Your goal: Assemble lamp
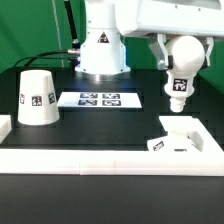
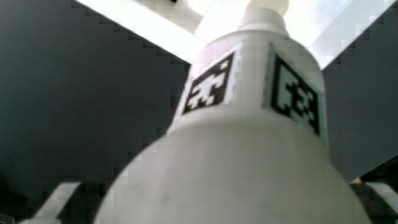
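My gripper is shut on the round head of the white bulb and holds it upright in the air, its tagged stem pointing down. The bulb hangs just above the flat square base, which lies on the black table at the exterior view's right. The tapered shade stands at the exterior view's left, far from the gripper. In the wrist view the bulb fills the picture, with two tags on its neck. A finger shows on each side of it, and part of the base lies beyond its tip.
The marker board lies flat in the middle, in front of the robot's white body. A raised white rim runs along the table's front and up its left side.
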Robot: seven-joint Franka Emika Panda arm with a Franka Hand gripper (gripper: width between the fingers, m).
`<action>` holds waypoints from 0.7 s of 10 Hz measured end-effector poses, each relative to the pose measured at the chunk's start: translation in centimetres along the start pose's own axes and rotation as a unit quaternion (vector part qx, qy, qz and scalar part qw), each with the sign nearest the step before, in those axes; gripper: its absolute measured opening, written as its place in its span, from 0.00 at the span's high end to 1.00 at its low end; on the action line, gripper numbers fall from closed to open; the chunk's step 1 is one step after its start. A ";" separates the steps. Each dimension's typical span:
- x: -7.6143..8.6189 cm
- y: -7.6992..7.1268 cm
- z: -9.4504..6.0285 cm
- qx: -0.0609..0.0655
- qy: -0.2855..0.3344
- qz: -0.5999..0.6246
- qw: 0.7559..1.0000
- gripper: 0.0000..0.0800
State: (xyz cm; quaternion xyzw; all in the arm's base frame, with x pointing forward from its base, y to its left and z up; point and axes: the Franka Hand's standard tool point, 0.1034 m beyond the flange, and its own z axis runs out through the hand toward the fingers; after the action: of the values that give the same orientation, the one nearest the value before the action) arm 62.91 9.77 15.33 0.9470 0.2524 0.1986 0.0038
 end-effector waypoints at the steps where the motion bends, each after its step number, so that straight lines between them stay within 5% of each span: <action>1: 0.0 0.4 0.0 -0.006 0.010 -0.006 1.000 0.28; 7: -0.6 0.4 1.0 -0.007 0.010 -0.005 1.000 0.28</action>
State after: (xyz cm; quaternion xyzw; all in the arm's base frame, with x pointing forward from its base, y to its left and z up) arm 62.98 9.22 14.22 0.9437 0.2556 0.2097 0.0089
